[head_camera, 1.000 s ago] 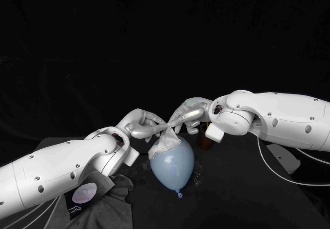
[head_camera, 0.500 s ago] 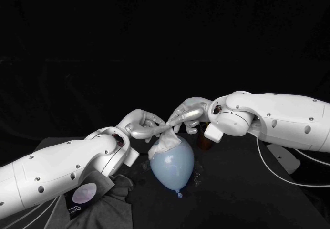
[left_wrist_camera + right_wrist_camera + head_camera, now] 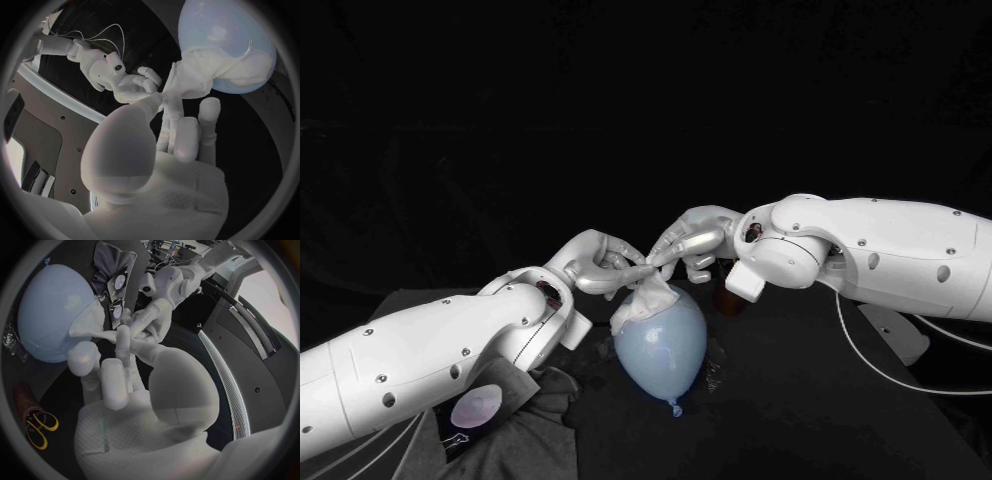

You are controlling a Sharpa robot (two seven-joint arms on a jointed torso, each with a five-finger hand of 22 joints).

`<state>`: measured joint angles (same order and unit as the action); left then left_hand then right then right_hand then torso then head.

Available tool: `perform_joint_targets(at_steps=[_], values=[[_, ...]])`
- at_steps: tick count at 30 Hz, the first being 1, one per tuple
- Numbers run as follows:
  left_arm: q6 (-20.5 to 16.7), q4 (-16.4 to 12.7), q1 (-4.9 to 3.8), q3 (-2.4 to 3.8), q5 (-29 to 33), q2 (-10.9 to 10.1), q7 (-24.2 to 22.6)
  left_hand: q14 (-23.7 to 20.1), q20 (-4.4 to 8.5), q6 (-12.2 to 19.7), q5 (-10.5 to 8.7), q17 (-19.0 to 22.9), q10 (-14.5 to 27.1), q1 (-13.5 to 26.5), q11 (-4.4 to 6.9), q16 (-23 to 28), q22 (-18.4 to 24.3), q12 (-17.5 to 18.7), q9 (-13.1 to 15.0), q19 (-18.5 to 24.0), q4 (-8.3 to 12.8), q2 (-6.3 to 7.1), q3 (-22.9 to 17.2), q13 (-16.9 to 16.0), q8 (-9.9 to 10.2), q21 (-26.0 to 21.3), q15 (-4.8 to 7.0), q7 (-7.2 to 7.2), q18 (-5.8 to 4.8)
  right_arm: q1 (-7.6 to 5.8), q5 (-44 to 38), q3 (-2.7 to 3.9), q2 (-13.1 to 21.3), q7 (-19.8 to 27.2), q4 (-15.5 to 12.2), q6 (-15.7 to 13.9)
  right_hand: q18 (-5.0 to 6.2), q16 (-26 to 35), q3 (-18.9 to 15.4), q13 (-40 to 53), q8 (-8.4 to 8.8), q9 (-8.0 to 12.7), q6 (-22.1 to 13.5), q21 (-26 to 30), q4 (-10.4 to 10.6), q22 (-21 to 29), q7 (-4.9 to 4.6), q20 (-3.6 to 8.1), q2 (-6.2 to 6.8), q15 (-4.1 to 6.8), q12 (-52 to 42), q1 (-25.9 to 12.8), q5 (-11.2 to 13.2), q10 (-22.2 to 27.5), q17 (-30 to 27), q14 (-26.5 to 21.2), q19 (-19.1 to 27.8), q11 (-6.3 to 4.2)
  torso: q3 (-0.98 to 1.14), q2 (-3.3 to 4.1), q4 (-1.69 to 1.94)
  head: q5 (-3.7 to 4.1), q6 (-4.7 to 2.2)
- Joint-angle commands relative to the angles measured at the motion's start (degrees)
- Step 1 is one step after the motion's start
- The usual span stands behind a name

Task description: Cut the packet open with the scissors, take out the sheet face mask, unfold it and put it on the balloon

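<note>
We pinched the limp, crumpled white sheet face mask (image 3: 640,298) between our left hand (image 3: 599,265) and right hand (image 3: 689,240), fingertips meeting on it, probably to tease its folds apart. Its loose end draped over the rounded far end of the smooth, egg-shaped pale-blue balloon (image 3: 661,350) on the table (image 3: 805,400).

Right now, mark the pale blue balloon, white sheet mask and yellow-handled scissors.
pale blue balloon (image 3: 661,348): head view, middle.
white sheet mask (image 3: 638,302): head view, bunched part.
yellow-handled scissors (image 3: 37,430): right wrist view, handle.
</note>
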<state>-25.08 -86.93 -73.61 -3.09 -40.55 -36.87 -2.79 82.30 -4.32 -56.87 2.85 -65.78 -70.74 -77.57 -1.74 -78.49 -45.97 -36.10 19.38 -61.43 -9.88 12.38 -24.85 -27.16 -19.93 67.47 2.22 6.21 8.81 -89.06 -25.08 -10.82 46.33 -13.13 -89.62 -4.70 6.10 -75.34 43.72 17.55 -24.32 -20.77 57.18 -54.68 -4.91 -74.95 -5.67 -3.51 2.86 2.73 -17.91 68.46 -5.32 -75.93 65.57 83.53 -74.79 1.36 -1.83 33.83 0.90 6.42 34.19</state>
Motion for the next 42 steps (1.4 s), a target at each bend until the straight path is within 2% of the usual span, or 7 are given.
perform_joint_targets(at_steps=[1, 10, 16, 20, 24, 34, 42], values=[[0.0, -0.3, -0.04, 0.10, -1.0, 0.4, -0.8, 0.4, 0.09, -0.5, -0.03, -0.3, 0.2, -0.6, 0.30, -0.4, -0.3, 0.1, 0.1, -0.5, 0.0, 0.02, -0.3, -0.1, 0.2, 0.4, -0.17, 0.03, -0.37, 0.14, 0.8, 0.02, -0.2, 1.4, -0.4, 0.6, 0.69, -0.4, 0.4, 0.1, -0.23, -11.0, 0.6, -0.2, 0.1, -1.9, 0.38, 0.04, -0.41, 0.06, -0.3, 0.0, -0.3, -0.3, 0.0, 0.7, -0.2, -0.32, 0.01, 0.01, -0.01, 0.02, 0.00], [0.1, -0.4, -0.05, 0.11, -1.1, 0.8, -1.1, 1.0, 0.28, -2.0, 0.00, -1.6, 0.0, -3.5, 0.84, -1.3, -1.3, 0.2, 0.4, -1.2, 0.6, -2.11, -2.6, -0.3, -0.1, 1.1, 0.31, -0.64, -0.50, 0.26, 1.2, 0.02, -0.3, 1.7, -0.4, 0.4, 0.69, -0.4, 0.4, 0.2, -0.23, -11.0, 0.7, -0.2, 0.0, -1.9, 0.40, 0.05, -0.33, 0.08, -0.4, -0.1, -0.5, -0.3, 0.0, 0.7, -0.2, -0.34, 0.01, 0.00, -0.03, -0.03, 0.01], [-0.1, -0.6, -0.05, 0.11, -1.0, 0.6, -2.0, 1.2, 0.60, -1.4, 0.10, -2.1, -0.3, -5.7, 0.60, -1.7, -2.0, 1.0, 1.1, -1.1, 2.0, -4.88, -10.1, 0.0, -0.2, 2.0, 0.14, -0.15, -0.53, 0.31, 0.6, 0.02, -0.3, 1.7, -0.2, 0.2, 0.69, -0.4, 0.4, 0.2, -0.23, -11.0, 0.7, -0.2, 0.0, -1.9, 0.40, 0.05, -0.33, 0.08, -0.4, -0.1, -0.5, -0.3, 0.0, 0.7, -0.2, -0.34, 0.03, -0.01, -0.03, 0.02, 0.02], [-0.3, -0.9, -0.04, 0.13, -0.3, 0.2, -2.7, 1.0, 0.55, -1.0, 0.11, -1.7, -0.7, -3.1, 0.40, -1.6, -2.7, 1.3, 1.9, -0.8, 3.0, -4.02, -17.5, -0.1, -0.4, 2.9, -0.11, 0.17, -0.54, 0.39, -0.3, 0.02, -0.3, 1.7, 0.0, 0.1, 0.69, -0.4, 0.4, 0.2, -0.23, -11.0, 0.7, -0.2, 0.0, -1.9, 0.40, 0.05, -0.33, 0.08, -0.4, -0.1, -0.5, -0.3, 0.0, 0.7, -0.2, -0.34, 0.01, 0.02, -0.01, 0.05, 0.03], [-0.2, -1.2, -0.04, 0.14, 0.4, -0.3, -3.2, 1.0, 0.50, -0.8, 0.15, -1.6, -0.8, -0.8, 0.23, -1.7, -3.1, 1.3, 2.6, -0.5, 4.3, -3.50, -20.6, -0.3, -0.6, 3.5, -0.14, 0.14, -0.54, 0.47, -1.3, 0.02, -0.2, 1.7, 0.3, 0.0, 0.68, -0.4, 0.5, 0.2, -0.23, -11.1, 0.7, -0.3, -0.1, -1.9, 0.42, 0.07, -0.28, 0.09, -0.4, -0.1, -0.6, -0.3, 0.0, 0.7, -0.2, -0.36, 0.00, 0.02, -0.02, 0.07, 0.01], [2.1, -1.8, -0.04, 0.17, 1.8, -1.4, -3.8, 1.0, 0.37, -0.3, 0.06, -1.8, -0.2, 0.9, 0.03, -1.8, -3.0, 1.9, 3.0, -0.1, 4.6, -3.38, -21.4, -0.1, -0.7, 3.6, -0.31, 0.32, -0.52, 0.58, -3.5, 0.02, -0.1, 1.8, 1.0, -0.6, 0.69, -0.4, 0.5, 0.3, -0.23, -11.1, 0.7, -0.2, -0.1, -1.9, 0.43, 0.07, -0.26, 0.10, -0.4, -0.1, -0.7, -0.3, 0.0, 0.7, -0.2, -0.36, -0.01, 0.04, 0.01, 0.12, 0.18], [2.9, -1.9, -0.04, 0.19, 3.2, -2.2, -4.3, 0.9, 0.14, 0.2, 0.00, -1.9, -0.2, 2.8, -0.09, -2.0, -3.0, 2.6, 3.3, 0.2, 4.0, -4.26, -21.0, 0.3, -0.8, 3.5, -0.46, 0.37, -0.52, 0.60, -4.8, 0.02, 0.1, 1.7, 1.4, -1.0, 0.66, -0.4, 0.6, 0.3, -0.23, -11.1, 0.7, -0.4, -0.1, -2.0, 0.43, 0.08, -0.23, 0.10, -0.4, -0.1, -0.6, -0.3, 0.0, 0.7, -0.3, -0.37, 0.00, 0.05, -0.02, 0.07, 0.23]])
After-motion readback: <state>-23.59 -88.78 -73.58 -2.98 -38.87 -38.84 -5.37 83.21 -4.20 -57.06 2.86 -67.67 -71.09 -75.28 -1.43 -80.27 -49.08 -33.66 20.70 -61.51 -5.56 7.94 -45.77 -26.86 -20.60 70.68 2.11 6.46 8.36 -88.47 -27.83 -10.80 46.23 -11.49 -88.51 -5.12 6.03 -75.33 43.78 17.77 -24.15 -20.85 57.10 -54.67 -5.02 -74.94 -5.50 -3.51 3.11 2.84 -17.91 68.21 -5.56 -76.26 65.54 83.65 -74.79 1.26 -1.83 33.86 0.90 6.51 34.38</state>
